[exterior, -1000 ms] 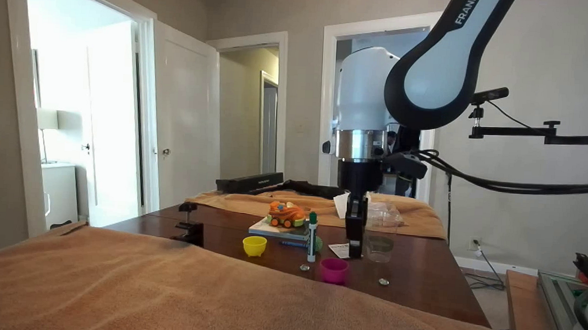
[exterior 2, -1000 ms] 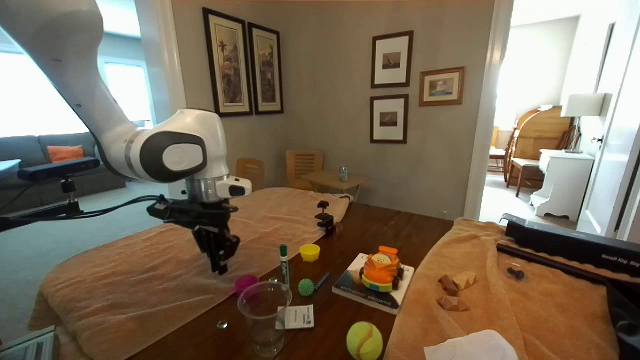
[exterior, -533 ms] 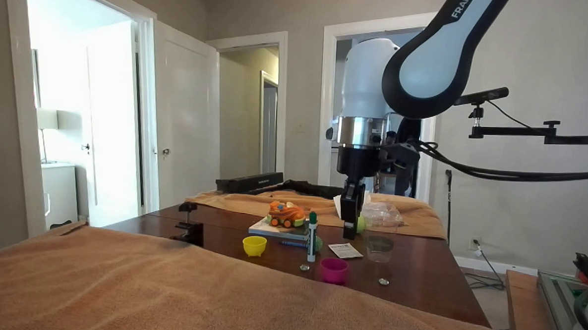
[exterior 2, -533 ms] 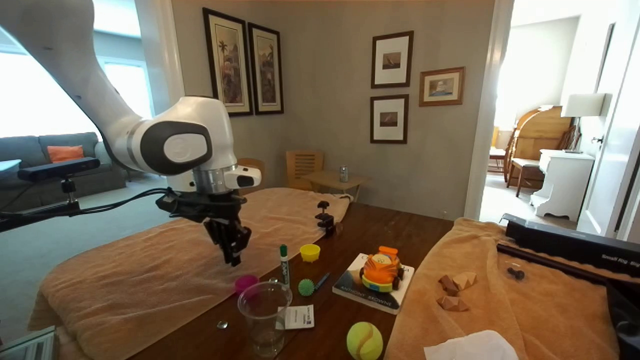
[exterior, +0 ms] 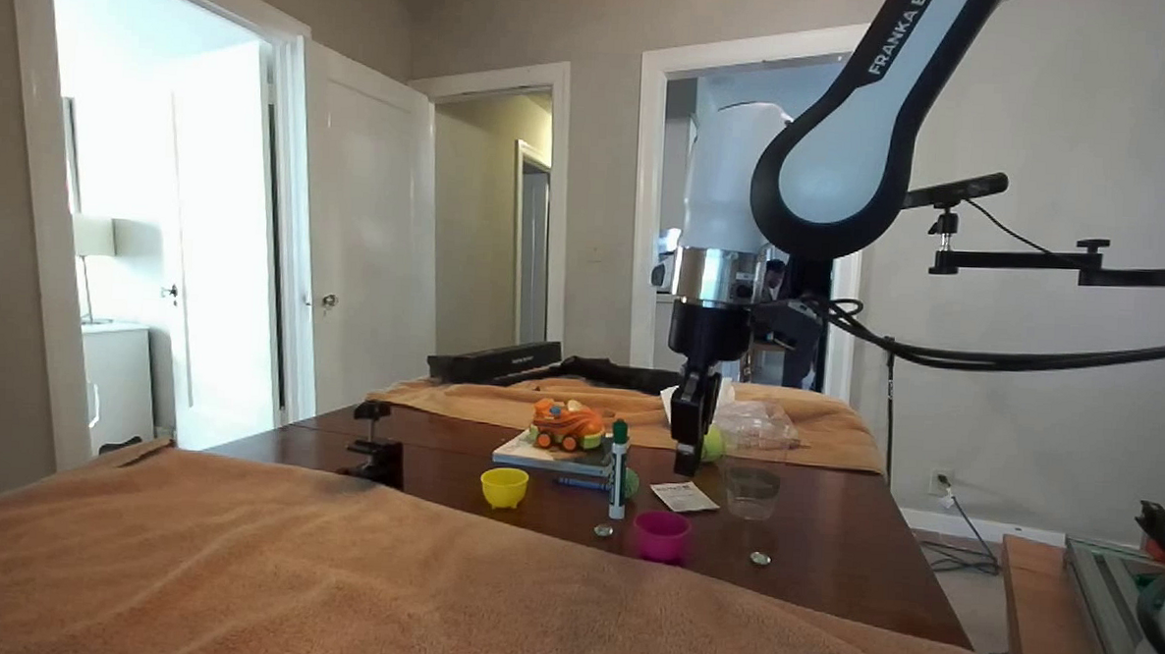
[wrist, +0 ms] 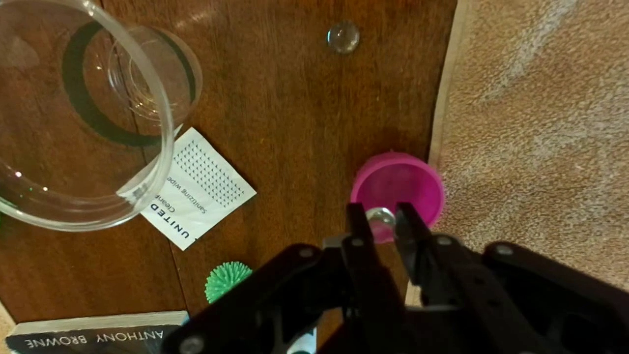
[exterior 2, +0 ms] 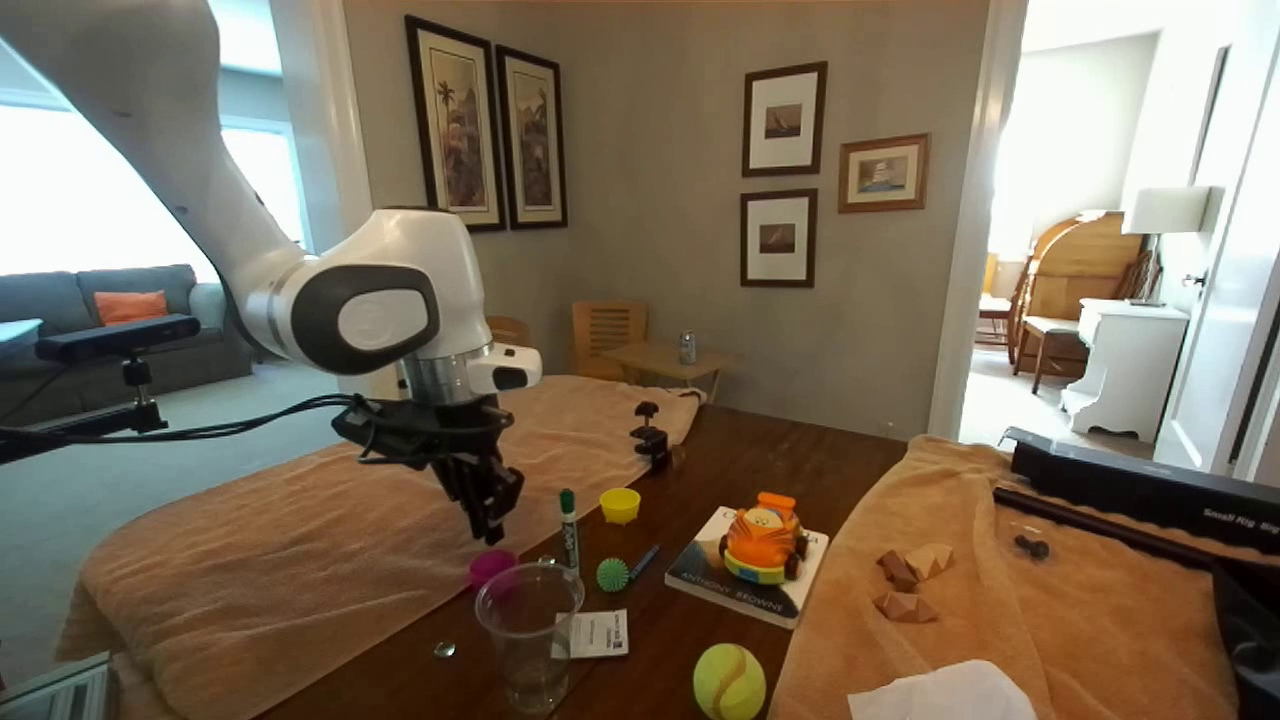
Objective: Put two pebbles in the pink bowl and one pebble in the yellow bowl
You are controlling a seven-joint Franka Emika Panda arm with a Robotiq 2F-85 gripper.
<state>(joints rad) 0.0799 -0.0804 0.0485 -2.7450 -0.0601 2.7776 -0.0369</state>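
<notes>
My gripper (wrist: pixel 380 210) is shut on a clear glass pebble (wrist: pixel 382 217) at its fingertips. In the wrist view the pebble overlaps the near rim of the pink bowl (wrist: pixel 413 189), whose visible inside looks bare. In both exterior views the gripper (exterior: pixel 685 469) hangs above table height; in an exterior view its tips (exterior 2: pixel 490 538) are just over the pink bowl (exterior 2: pixel 493 567). The yellow bowl (exterior: pixel 505 488) stands farther along the table, out of the wrist view. One pebble (exterior: pixel 760 559) lies on the wood on one side of the pink bowl, another pebble (exterior: pixel 603 530) on the other, near the marker.
A green-capped marker (exterior 2: pixel 569 530) stands upright near the pink bowl. Close by are a tall clear cup (exterior 2: pixel 530 640), a wipe packet (wrist: pixel 196 196), a spiky green ball (wrist: pixel 226 280), a book with an orange toy car (exterior 2: pixel 765 540), and a tennis ball (exterior 2: pixel 729 682). A towel (wrist: pixel 530 123) borders the bowl.
The gripper has lifted away from the table and shifted toward the pink bowl, dipping slightly in the last half second. Bowls and the loose pebbles stay put.
</notes>
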